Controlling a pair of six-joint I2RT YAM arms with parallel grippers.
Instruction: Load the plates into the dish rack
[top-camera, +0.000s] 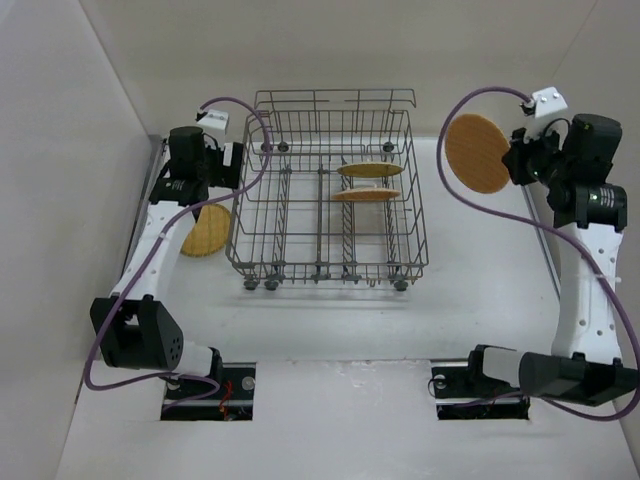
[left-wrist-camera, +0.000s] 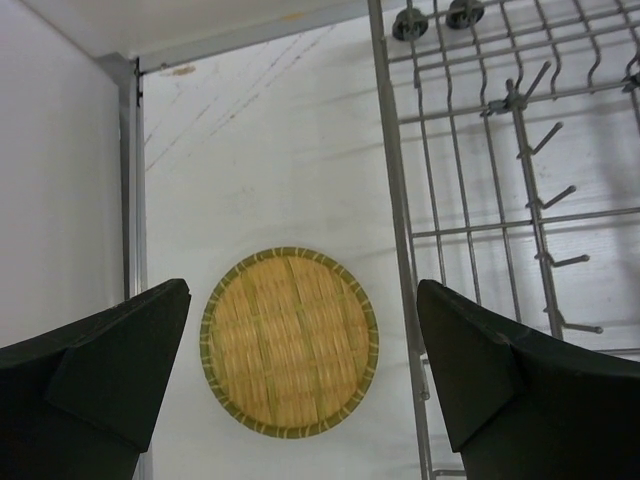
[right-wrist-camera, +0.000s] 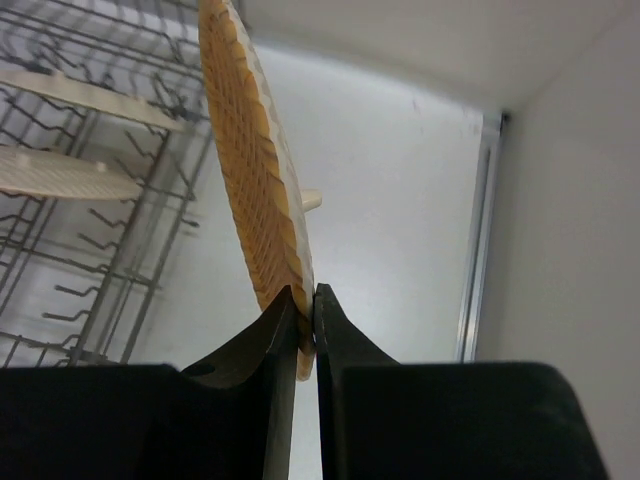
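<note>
The surface (top-camera: 330, 340) carries the dish rack (top-camera: 330, 190), where two plates (top-camera: 370, 170) stand on edge among the right-side tines, their long axes running across the rack. Right of the rack and clear of it, a third plate (top-camera: 477, 154) hangs in the air, its rim pinched between the fingers of the right hand (right-wrist-camera: 305, 300). That hand looks set to load next (the plate must travel leftward and line up edge-on). Left of the rack, the fourth plate (left-wrist-camera: 290, 342) lies flat beneath the spread left hand (left-wrist-camera: 302, 290).
</note>
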